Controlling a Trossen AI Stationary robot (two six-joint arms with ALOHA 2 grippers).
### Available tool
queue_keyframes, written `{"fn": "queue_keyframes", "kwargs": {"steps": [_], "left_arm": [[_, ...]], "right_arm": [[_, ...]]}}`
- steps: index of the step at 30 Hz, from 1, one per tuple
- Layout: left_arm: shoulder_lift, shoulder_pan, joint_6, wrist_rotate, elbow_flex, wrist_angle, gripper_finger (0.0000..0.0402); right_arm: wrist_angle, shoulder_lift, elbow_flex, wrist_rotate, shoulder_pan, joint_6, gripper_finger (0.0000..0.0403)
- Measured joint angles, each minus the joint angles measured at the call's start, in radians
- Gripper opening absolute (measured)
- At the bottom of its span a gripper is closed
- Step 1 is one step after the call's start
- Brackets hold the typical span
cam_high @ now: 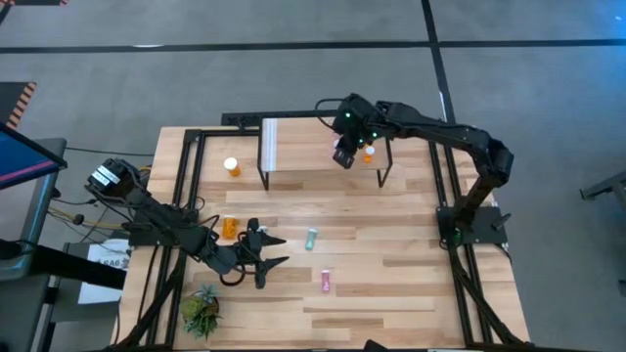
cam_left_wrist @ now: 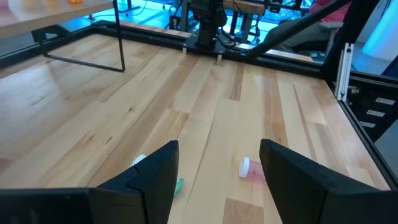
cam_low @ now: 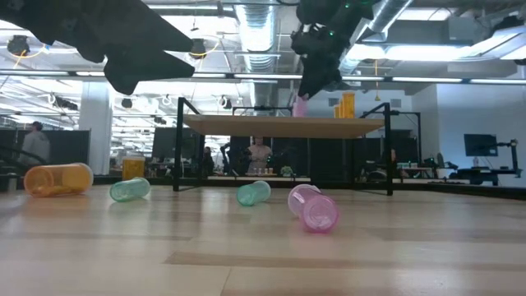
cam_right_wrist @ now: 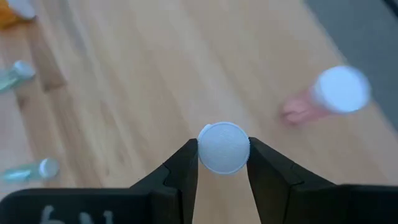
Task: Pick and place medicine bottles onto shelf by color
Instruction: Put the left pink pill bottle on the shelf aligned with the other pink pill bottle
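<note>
Putting a pink bottle on the shelf

The right tool is pinching the white cap of a pink bottle and holding it just over the shelf, near an orange bottle standing there. To do this well, it should be keeping the bottle straight up, going down slowly until the bottom is touching the wood, a little apart from the orange one, and only then letting go. The left tool is half open with nothing in it, held well above the worktop near a teal bottle and another pink bottle lying there.
</note>
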Motion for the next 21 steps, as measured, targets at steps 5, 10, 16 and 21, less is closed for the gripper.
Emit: {"fn": "queue_keyframes", "kwargs": {"steps": [5, 10, 16, 21], "left_arm": [[0.0, 0.0, -0.005, 0.0, 0.0, -0.002, 0.0212], [0.0, 0.0, -0.006, 0.0, 0.0, -0.002, 0.0212], [0.0, 0.008, -0.019, 0.0, 0.0, -0.002, 0.0212], [0.0, 0.018, -0.025, 0.0, 0.0, -0.002, 0.0212]], "right_arm": [[0.007, 0.002, 0.001, 0.005, -0.004, 0.0, 0.014], [0.007, 0.002, 0.001, 0.008, -0.004, 0.0, 0.0143], [0.008, 0.002, 0.001, 0.031, -0.022, -0.004, 0.0142], [0.013, 0.002, 0.001, 0.03, -0.025, -0.005, 0.0145]]}}
